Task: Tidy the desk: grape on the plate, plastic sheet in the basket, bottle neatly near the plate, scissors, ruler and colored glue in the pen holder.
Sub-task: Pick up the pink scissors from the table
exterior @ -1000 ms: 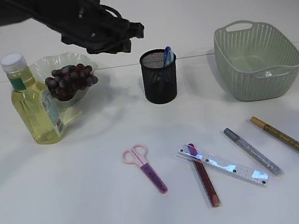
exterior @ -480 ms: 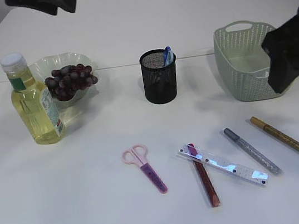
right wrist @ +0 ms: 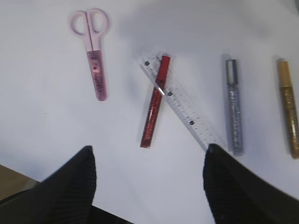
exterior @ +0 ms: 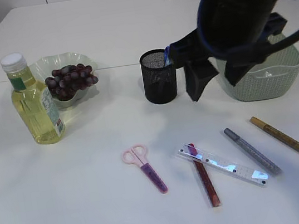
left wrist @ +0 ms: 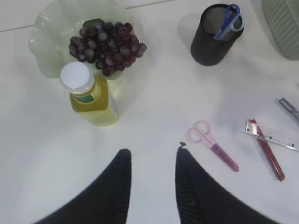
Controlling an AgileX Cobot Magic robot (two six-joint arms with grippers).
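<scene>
Purple grapes [exterior: 70,79] lie on the pale green plate [exterior: 46,64], with the yellow bottle [exterior: 33,104] standing in front of it. Pink scissors [exterior: 145,168], a clear ruler [exterior: 225,165] lying over a red glue pen [exterior: 206,185], a silver glue pen [exterior: 251,151] and a gold glue pen [exterior: 282,136] lie on the table. My right gripper [exterior: 215,79] hangs open and empty above them, between the black pen holder [exterior: 159,76] and the green basket [exterior: 266,83]. My left gripper [left wrist: 152,154] is open and empty, high above the table near the bottle [left wrist: 91,95]. I cannot make out the plastic sheet.
A blue-handled item [left wrist: 227,21] stands in the pen holder [left wrist: 212,39]. The right arm hides much of the basket in the exterior view. The right wrist view shows the scissors [right wrist: 93,56], ruler [right wrist: 182,105] and red glue pen [right wrist: 154,109] below my right gripper [right wrist: 148,154].
The left arm has risen out of the exterior view. The right arm has swung in from the right edge to hang between the pen holder and the basket.
</scene>
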